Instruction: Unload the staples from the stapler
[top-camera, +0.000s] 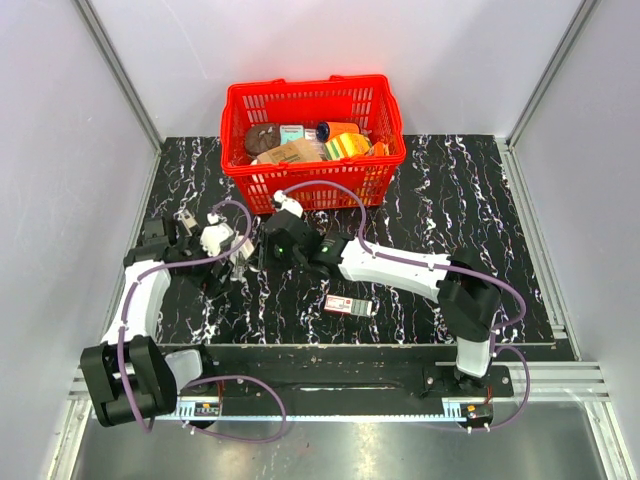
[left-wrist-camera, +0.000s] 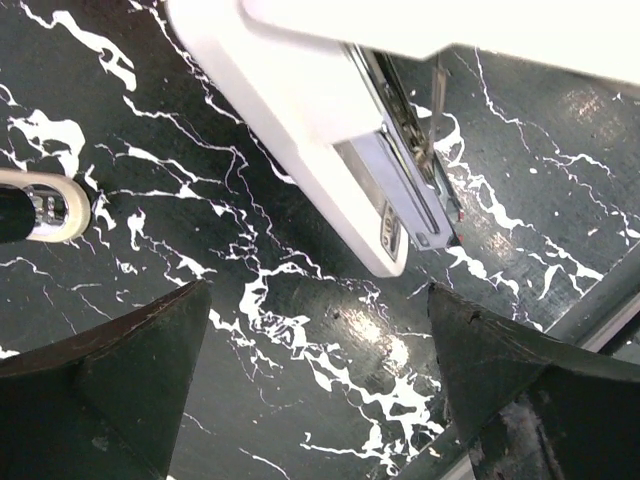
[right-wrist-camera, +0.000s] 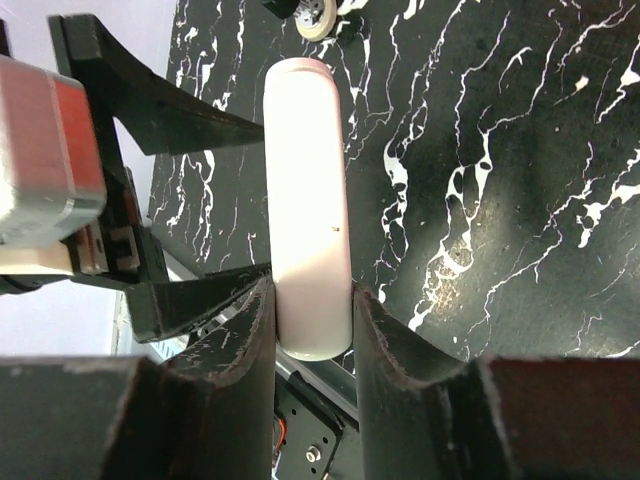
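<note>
Possibly the stapler (right-wrist-camera: 308, 200) could twist or slip, because the right gripper (right-wrist-camera: 312, 300) pinches only one end and the opened end hangs unsupported over the black marble table (left-wrist-camera: 300, 330). Loose staples might scatter there. Right gripper: partly closed, grasping the stapler, left of the table's centre. Left gripper (left-wrist-camera: 318, 295): spread wide, empty, facing the stapler's exposed metal channel (left-wrist-camera: 405, 150). Farthest away stands a red basket (top-camera: 300, 180).

No wording can be read anywhere. The small red, black and white box (top-camera: 349, 305) near the black marbled table's (top-camera: 470, 190) near edge carries print too small to make out, as do the packets (top-camera: 345, 146) in the red plastic basket (top-camera: 300, 192).
</note>
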